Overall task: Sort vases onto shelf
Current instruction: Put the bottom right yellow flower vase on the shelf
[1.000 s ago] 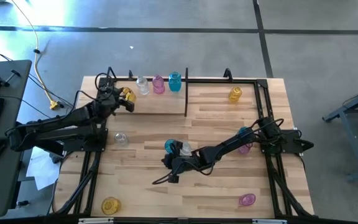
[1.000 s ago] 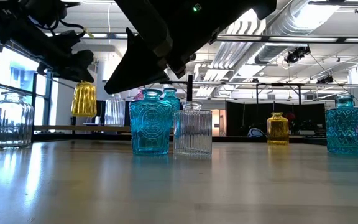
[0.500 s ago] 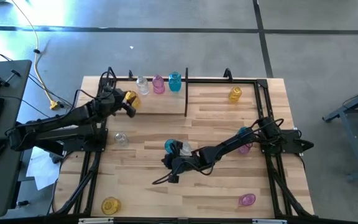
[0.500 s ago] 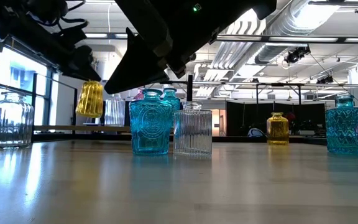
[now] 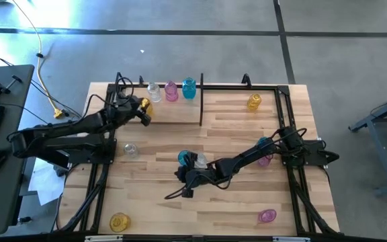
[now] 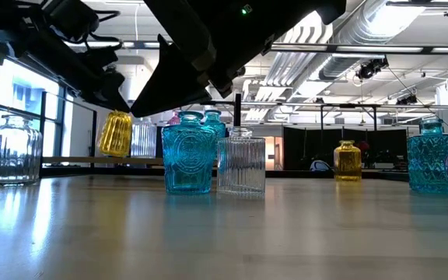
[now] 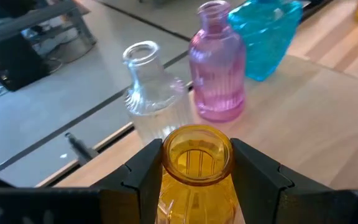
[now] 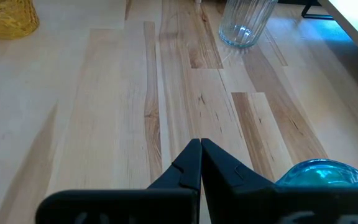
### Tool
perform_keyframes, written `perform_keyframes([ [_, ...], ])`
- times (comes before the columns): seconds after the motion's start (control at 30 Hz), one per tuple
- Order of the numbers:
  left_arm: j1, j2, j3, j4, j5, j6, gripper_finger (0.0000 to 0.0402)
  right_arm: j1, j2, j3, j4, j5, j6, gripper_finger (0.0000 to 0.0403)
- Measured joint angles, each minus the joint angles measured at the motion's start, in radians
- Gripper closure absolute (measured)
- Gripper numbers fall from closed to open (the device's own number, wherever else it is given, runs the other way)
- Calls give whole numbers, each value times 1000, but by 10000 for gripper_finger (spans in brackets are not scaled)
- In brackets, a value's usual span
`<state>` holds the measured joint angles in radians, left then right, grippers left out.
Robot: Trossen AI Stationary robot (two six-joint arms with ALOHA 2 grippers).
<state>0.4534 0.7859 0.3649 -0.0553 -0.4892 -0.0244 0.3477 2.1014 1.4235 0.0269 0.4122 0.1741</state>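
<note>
My left gripper (image 5: pixel 140 109) is shut on a ribbed yellow vase (image 7: pixel 197 163), carried at the shelf's (image 5: pixel 237 86) left section. It is beside the clear vase (image 7: pixel 148 84), pink vase (image 7: pixel 217 74) and teal vase (image 7: pixel 266 34) standing in a row on the shelf plank. A second yellow vase (image 5: pixel 254 101) stands right of the divider rod (image 5: pixel 201 101). My right gripper (image 8: pixel 201 144) is shut, low over mid-table (image 5: pixel 180 173). It is just near of a teal vase (image 5: pixel 183 157) and a clear vase (image 5: pixel 199 161), touching nothing. My left gripper pinches the yellow vase by its neck just under the open mouth (image 7: pixel 197 140), one finger (image 7: pixel 143 169) on each side. The fingers come roughly level from the table's left. The vase hangs upright, slightly tilted, its base (image 6: pixel 115 153) just above the shelf plank.
Loose vases stand on the table: clear (image 5: pixel 131 149) at the left, yellow (image 5: pixel 119 221) and pink (image 5: pixel 267 216) near the near edge, teal (image 5: pixel 264 143) and pink (image 5: pixel 265 159) under my right arm. Black frame rods run along both table sides.
My left gripper has carried the yellow vase toward the table's right and downward, closer to the clear vase on the shelf. The vase now hangs lower, just over the plank. My right arm has kept still.
</note>
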Motion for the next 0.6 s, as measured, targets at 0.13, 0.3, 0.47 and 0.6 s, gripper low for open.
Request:
perform_keyframes([
  [0.13,0,19,0,8,-27,-6,249,0,0,0,0,0,0,403],
  [0.3,0,20,0,8,-49,-8,234,0,0,0,0,0,-1,403],
  [0.47,0,20,0,10,-77,-8,219,0,0,0,0,0,0,403],
  [0.6,0,20,1,10,-78,-8,215,0,0,0,0,0,0,403],
])
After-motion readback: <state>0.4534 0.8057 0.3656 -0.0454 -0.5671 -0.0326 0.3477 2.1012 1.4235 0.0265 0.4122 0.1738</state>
